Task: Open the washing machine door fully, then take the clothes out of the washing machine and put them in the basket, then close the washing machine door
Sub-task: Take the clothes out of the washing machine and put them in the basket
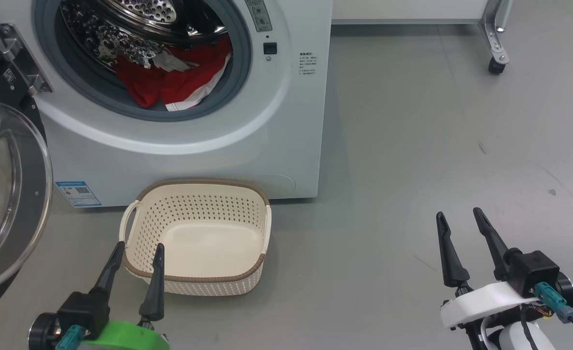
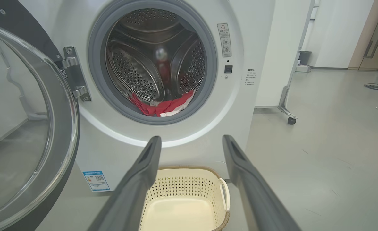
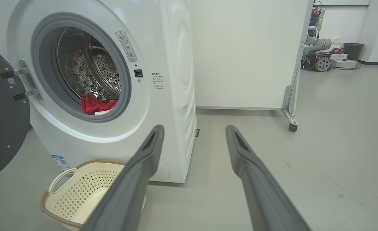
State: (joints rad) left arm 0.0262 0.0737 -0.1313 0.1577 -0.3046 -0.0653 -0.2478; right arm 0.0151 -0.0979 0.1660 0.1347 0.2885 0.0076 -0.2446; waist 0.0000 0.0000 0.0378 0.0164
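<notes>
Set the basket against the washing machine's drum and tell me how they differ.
The drum is shiny steel; the basket is cream plastic with a brown rim. The drum opens to the front; the basket opens upward and stands low before the washing machine. The drum holds the red clothes; the basket holds nothing. Both have perforated walls.

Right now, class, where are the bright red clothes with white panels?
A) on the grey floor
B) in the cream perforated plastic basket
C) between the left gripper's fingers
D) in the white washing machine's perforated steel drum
D: the red clothes lie inside the white washing machine, at its opening; the cream basket is bare.
</notes>
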